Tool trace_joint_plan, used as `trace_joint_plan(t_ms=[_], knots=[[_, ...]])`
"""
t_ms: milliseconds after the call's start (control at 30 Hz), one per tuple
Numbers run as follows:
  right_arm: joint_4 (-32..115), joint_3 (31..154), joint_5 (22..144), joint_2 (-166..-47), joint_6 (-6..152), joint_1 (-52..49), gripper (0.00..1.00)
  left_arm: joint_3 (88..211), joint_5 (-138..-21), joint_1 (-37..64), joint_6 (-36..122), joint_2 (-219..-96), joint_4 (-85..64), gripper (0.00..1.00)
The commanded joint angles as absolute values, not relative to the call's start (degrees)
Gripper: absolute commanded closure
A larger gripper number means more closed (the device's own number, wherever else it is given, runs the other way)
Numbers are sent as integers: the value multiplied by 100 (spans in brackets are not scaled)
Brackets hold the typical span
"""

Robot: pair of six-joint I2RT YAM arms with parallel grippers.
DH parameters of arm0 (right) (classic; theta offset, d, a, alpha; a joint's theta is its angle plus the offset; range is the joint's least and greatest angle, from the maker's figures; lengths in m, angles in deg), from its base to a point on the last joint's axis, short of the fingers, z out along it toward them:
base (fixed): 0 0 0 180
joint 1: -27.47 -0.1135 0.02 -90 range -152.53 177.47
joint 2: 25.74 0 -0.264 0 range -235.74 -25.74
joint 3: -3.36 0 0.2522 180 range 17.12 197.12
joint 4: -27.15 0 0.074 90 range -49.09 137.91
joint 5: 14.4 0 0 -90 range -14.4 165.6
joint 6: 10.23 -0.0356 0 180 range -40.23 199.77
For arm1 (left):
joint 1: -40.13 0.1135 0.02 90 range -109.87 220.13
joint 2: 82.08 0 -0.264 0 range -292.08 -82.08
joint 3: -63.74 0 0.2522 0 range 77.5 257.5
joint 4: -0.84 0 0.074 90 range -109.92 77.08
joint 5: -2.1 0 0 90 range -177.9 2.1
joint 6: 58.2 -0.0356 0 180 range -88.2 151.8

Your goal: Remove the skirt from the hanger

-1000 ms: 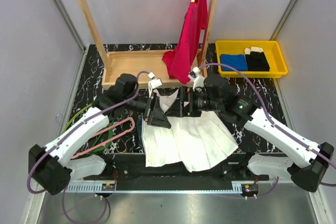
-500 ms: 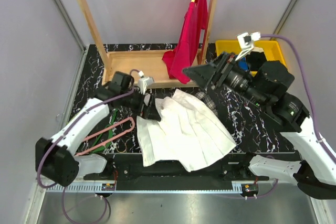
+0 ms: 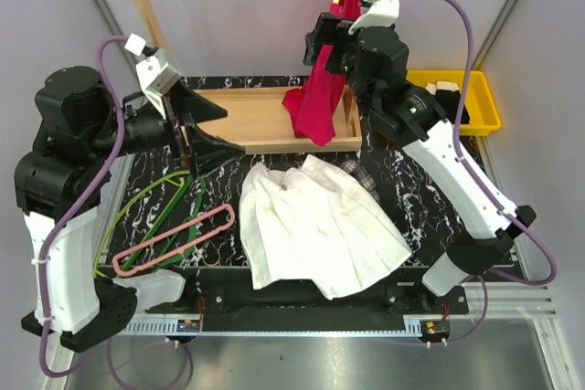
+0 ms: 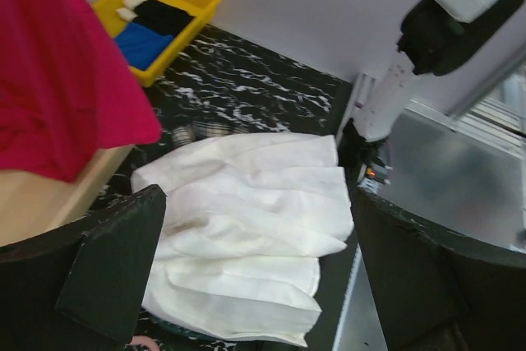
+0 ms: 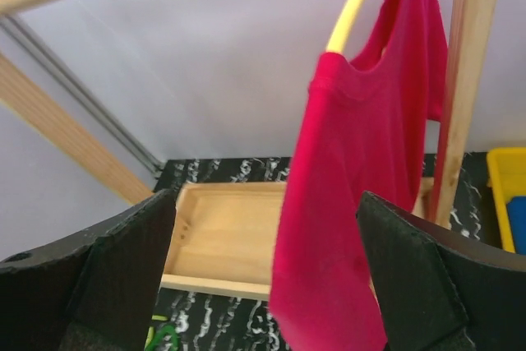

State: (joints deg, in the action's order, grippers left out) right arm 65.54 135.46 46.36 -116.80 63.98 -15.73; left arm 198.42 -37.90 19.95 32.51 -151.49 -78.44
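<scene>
The white pleated skirt lies spread flat on the black marbled table, with nothing gripping it. The pale pink hanger lies on the table to its left, apart from the cloth. My left gripper hangs raised above the table's left side, open and empty, and its wrist view looks down on the skirt between the wide fingers. My right gripper is high up at the rack, open and empty, facing the red shirt.
Green wire hangers lie under and beside the pink one. A wooden rack with a tray base stands at the back, and the red shirt hangs there on a yellow hanger. A plaid garment peeks out behind the skirt. A yellow bin sits back right.
Both arms have lifted away from the skirt: the left rose and pulled back to the left, the right swung up to the rack. The skirt stays flat on the table.
</scene>
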Motion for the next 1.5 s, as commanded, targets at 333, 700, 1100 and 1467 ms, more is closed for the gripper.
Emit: trace_joint_plan(t_ms=[333, 700, 1100, 1467], knots=[[5814, 13428, 4975, -12039, 6808, -989, 73, 19765, -4483, 3142, 3338, -15398, -6900, 1], [6201, 13164, 4826, -11776, 6685, -804, 44, 19739, -4105, 4005, 3374, -15143, -6865, 1], [6175, 15202, 4923, -12610, 6720, -769, 0, 19010, -4131, 4005, 3215, -14713, -6865, 1], [6825, 17217, 5537, -14369, 6123, -146, 0, 18824, -4254, 4180, 2943, -14413, -7005, 1]])
